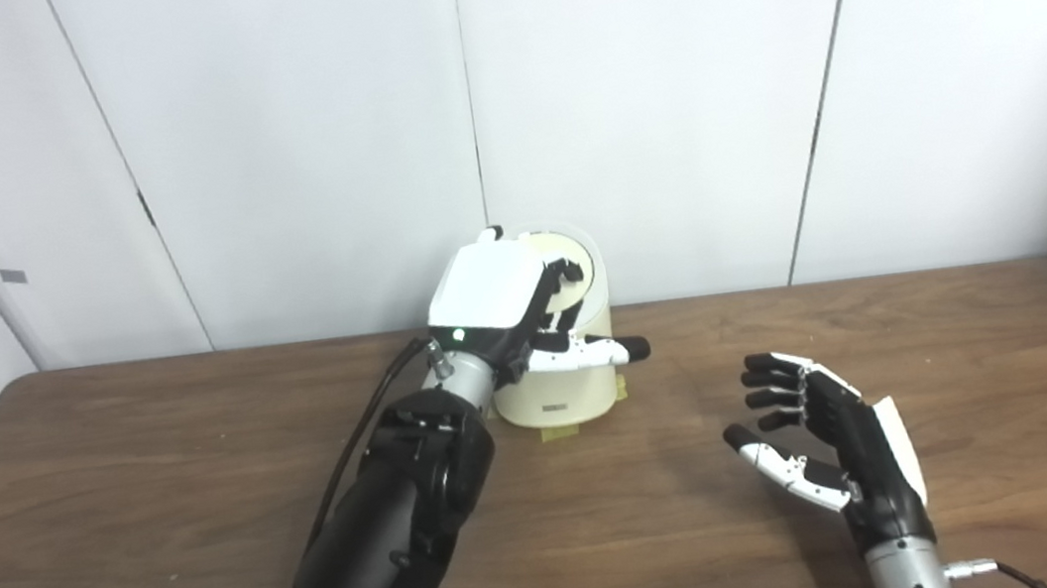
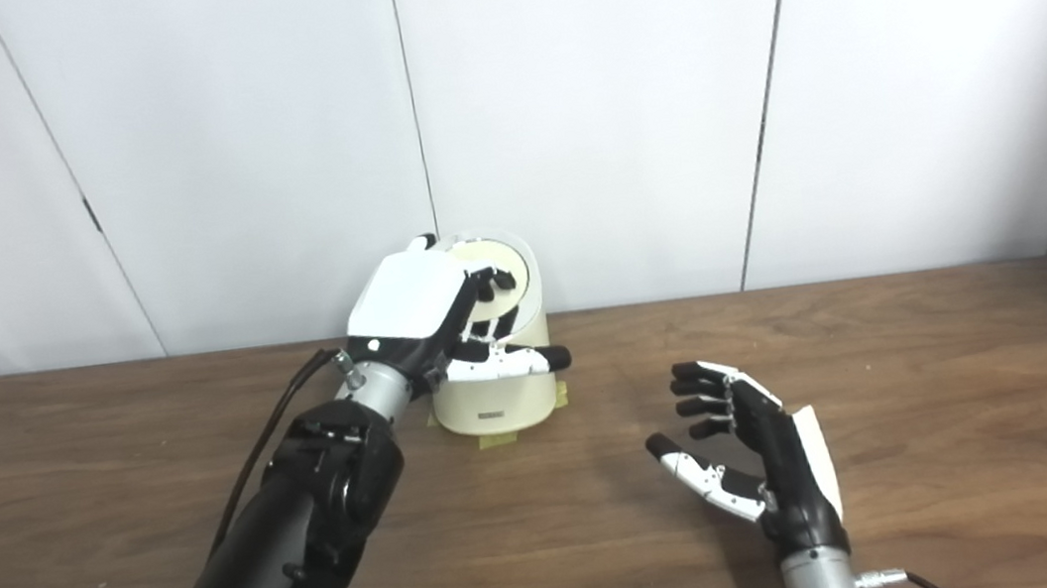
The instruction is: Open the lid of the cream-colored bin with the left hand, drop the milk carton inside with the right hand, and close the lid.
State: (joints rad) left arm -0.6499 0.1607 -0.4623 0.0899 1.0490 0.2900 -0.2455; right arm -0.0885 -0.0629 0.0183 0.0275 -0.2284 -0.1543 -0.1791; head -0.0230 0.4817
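The cream-colored bin (image 1: 561, 394) stands at the back middle of the wooden table (image 1: 159, 499). Its round lid (image 1: 583, 262) lies shut in the bin's sloping top. My left hand (image 1: 504, 301) is over the bin's top, its fingers curled on the lid's front edge and its thumb sticking out to the right. My right hand (image 1: 826, 437) hovers low over the table to the right of the bin, open and holding nothing, palm facing left. No milk carton shows in either view, and the shut lid hides the bin's inside.
Small strips of tape (image 1: 558, 433) lie at the bin's base. White wall panels (image 1: 659, 97) rise right behind the table's far edge. A black cable (image 1: 370, 423) runs along my left forearm.
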